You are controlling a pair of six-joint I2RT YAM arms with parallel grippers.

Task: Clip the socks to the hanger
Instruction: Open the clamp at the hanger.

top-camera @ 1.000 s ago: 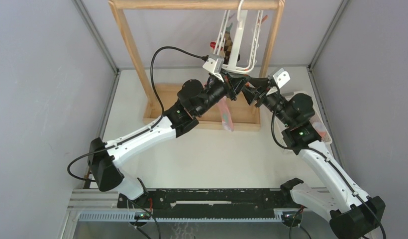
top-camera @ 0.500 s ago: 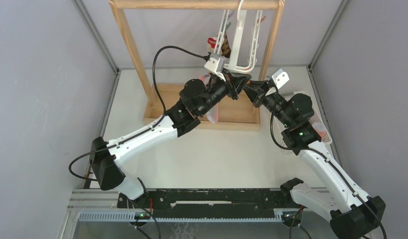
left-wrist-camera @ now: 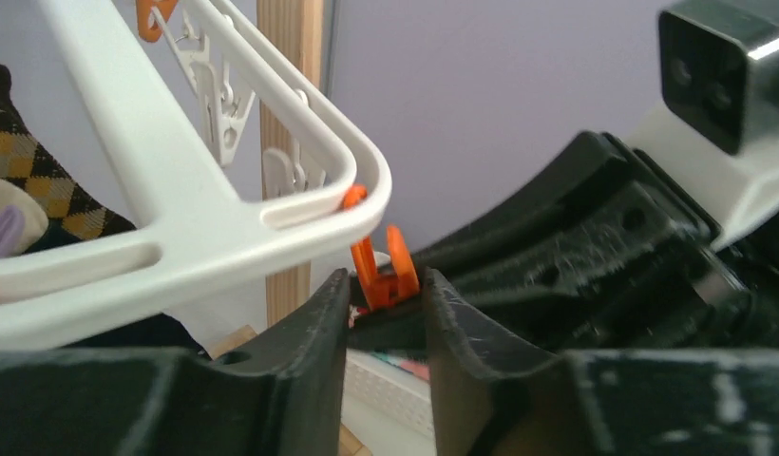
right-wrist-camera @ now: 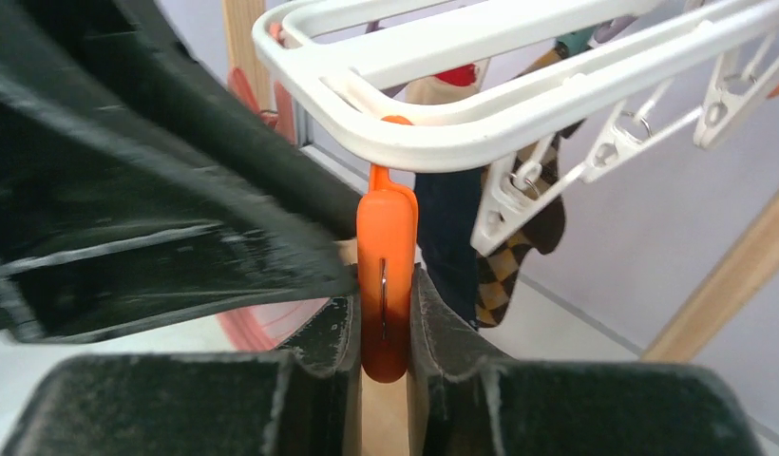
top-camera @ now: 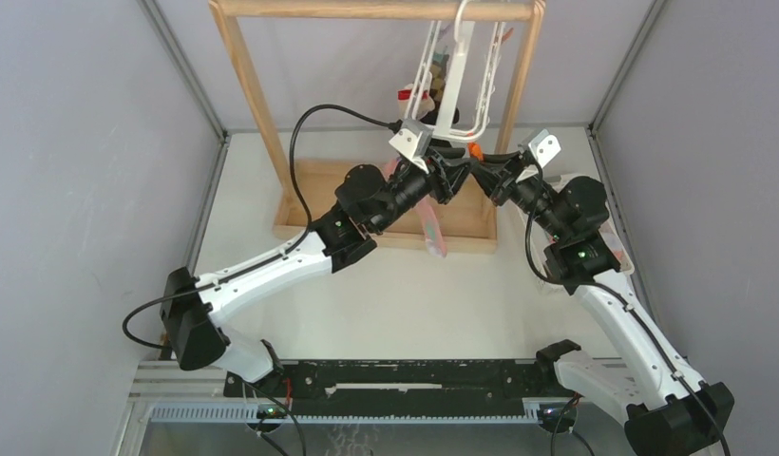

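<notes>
At the hanger's (right-wrist-camera: 462, 128) corner.
From right wrist: right gripper (right-wrist-camera: 384, 323) clamped on orange clip (right-wrist-camera: 386, 275); from left wrist: left gripper (left-wrist-camera: 386, 318) parted.

1 left pincer (left-wrist-camera: 386, 290), 1 right pincer (right-wrist-camera: 384, 294), 1 hanger (top-camera: 455, 81), 1 wooden rack (top-camera: 367, 9).

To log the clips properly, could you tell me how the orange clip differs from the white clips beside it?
The orange clip is pinched between the fingers of the right gripper; the white clips hang free. The orange clip sits under the rounded corner of the hanger; the white clips line its side rail. All dangle from that hanger.
</notes>
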